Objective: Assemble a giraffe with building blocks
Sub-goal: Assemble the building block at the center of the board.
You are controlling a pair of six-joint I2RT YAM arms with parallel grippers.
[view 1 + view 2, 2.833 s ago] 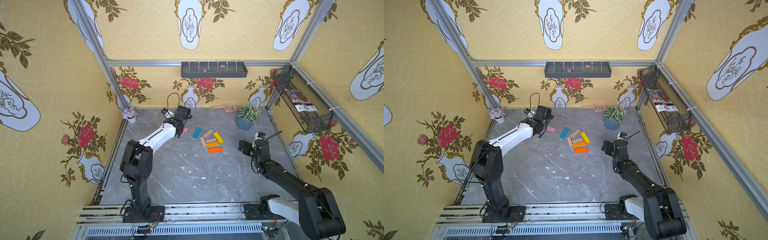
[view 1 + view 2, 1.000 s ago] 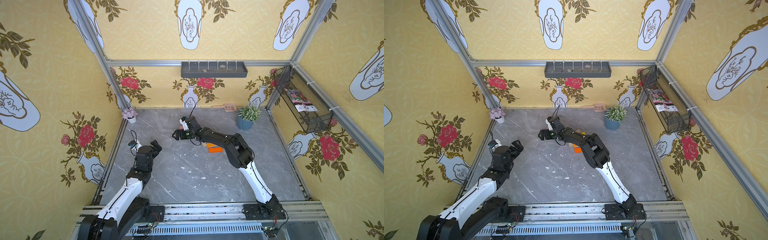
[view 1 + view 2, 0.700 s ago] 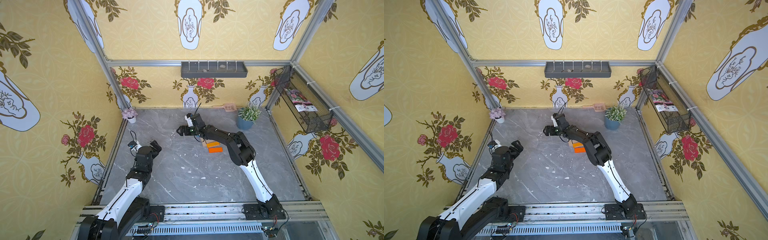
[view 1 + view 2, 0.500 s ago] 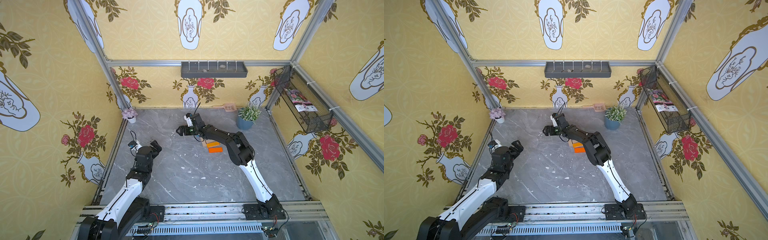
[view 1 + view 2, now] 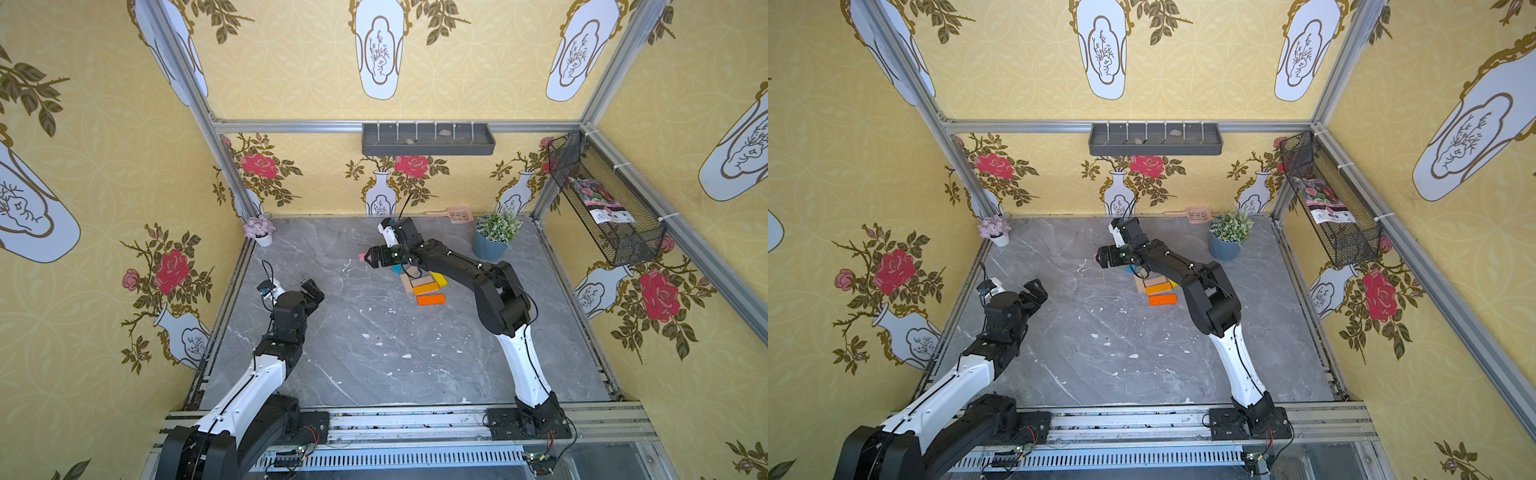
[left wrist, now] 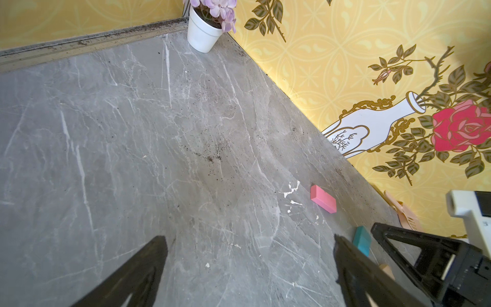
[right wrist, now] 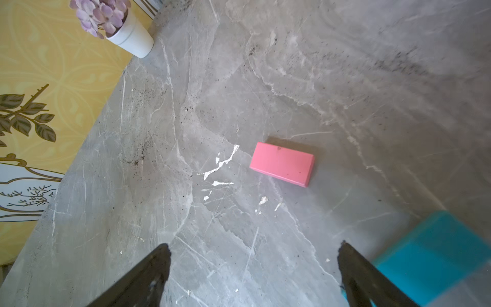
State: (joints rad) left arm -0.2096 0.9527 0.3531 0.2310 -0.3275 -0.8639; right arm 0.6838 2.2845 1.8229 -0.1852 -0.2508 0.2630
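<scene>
While both grippers stand wide open and hold nothing, the right gripper hovers just before the one pink block, which lies flat and alone on the grey table. One blue block lies near it. Under the right arm a loose heap shows two orange blocks, one yellow block and at least one tan block, partly hidden. The left gripper hangs well apart.

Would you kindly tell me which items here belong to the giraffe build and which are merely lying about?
For the job: pink block, blue block, yellow block, orange blocks, tan blocks.

Lying about: pink scoop, green potted plant, lilac flower pot, wall tray, mesh basket.
</scene>
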